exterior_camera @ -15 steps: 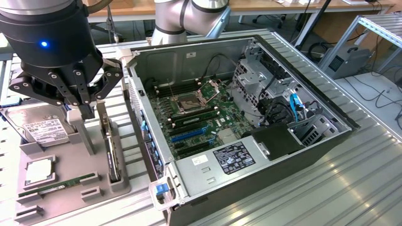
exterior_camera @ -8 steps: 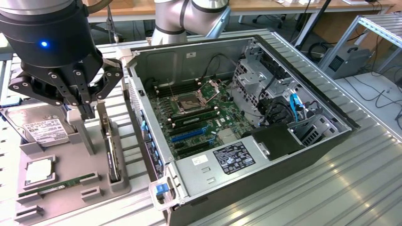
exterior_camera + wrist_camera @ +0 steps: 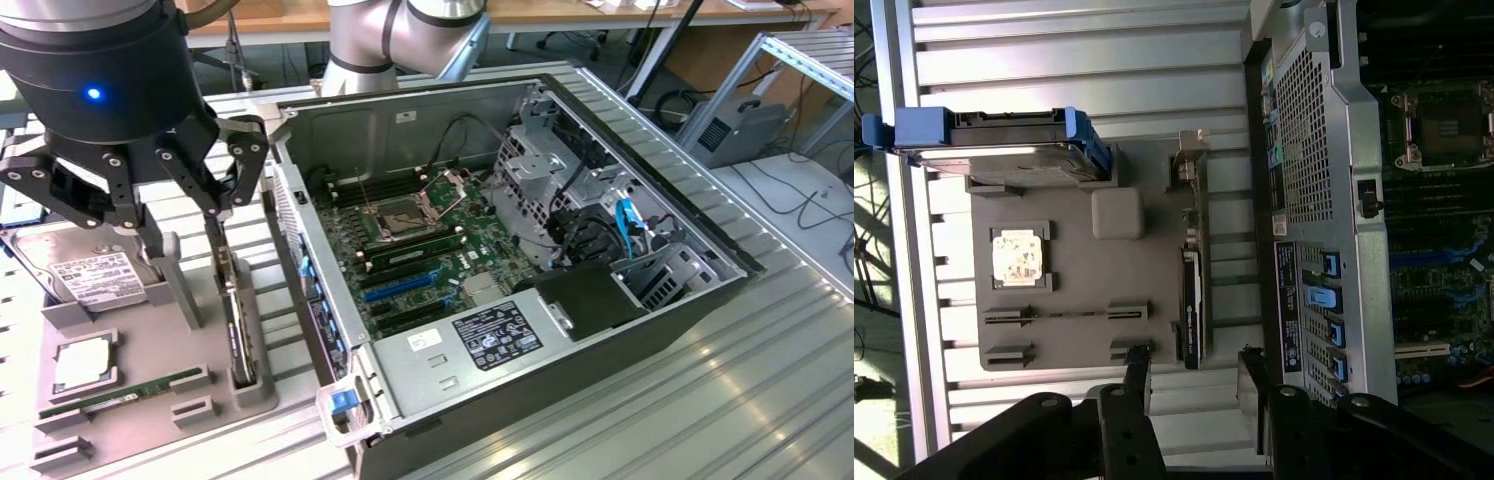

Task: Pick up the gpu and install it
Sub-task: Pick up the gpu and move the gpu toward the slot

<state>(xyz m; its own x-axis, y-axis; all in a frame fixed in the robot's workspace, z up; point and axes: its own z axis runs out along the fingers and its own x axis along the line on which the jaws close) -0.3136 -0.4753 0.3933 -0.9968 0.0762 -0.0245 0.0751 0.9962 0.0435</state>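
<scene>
My tool (image 3: 1196,355): jaws apart, nothing clamped. It hangs over the grey parts holder (image 3: 1074,330) on the bench (image 3: 747,400), one finger (image 3: 1139,365) on each side of the line of the gpu (image 3: 1192,290).

The gpu stands on edge in its slot at the side of the holder nearest the pc case (image 3: 400,110), w/ the silver bracket end away from my fingers in the wrist view. I see no contact btw fingers and card. The exterior view puts one finger just beside the card's top edge, but can't tell if it touches.

So I judge we're at the pick-up step, approach/pre-grasp, and the install is not yet begun. By my reading, a grasp here calls for:
- jaws centred over the thin edge, card btw the pads
- a straight descent, no yaw, since the card is thin and the slot walls are close
- a clamp on the board edge, not on the bracket

Other parts in the holder, further from the case: RAM stick (image 3: 1069,313) lying in its groove, cpu (image 3: 1019,255) flat in its pocket, and hard drive (image 3: 1004,150) w/ blue rails at the far end. None touched.

Beyond them the case lies open on its side, w/ the motherboard (image 3: 441,240) exposed. A blue expansion slot (image 3: 400,288) looks free, prob. the target. Cables and the drive cage sit further in, well apart from that slot.
</scene>
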